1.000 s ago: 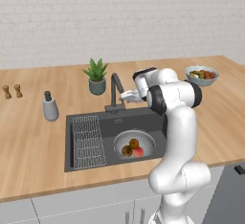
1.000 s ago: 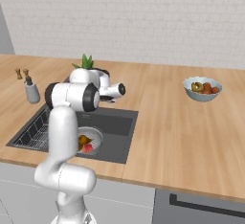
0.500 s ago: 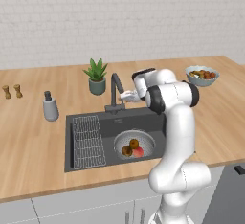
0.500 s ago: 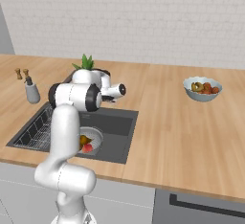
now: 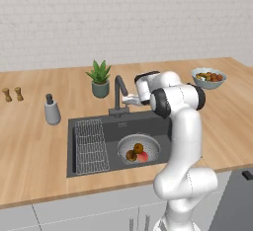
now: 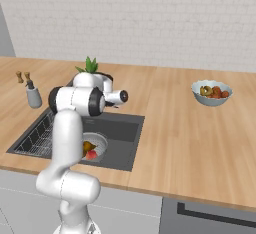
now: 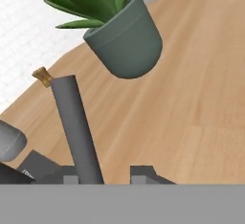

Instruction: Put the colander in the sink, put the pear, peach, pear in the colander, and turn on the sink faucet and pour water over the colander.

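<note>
The dark-grey sink (image 5: 81, 126) holds the silvery colander (image 5: 149, 144) near its middle. In the colander lie two brown pears (image 5: 139, 148) and the red-pink peach (image 5: 143, 157); from the right they show as colander (image 6: 100, 139), pear (image 6: 86, 146) and peach (image 6: 91, 154). The faucet (image 5: 117, 93) stands behind the basin. My gripper (image 5: 129, 99) is level with it, just to its right. In the hand view the faucet post (image 7: 76, 127) rises close by the left fingertip, and the gripper (image 7: 105, 176) is open. The water is out of view.
A flat wire rack (image 5: 91, 146) lies in the sink's left half. Behind the sink stands a potted plant (image 5: 100, 79) (image 7: 127, 43). A pale-grey dispenser bottle (image 5: 51, 110) and two small shakers (image 5: 12, 94) stand to the left. A pale-blue fruit bowl (image 5: 208, 77) (image 6: 211, 92) sits far right.
</note>
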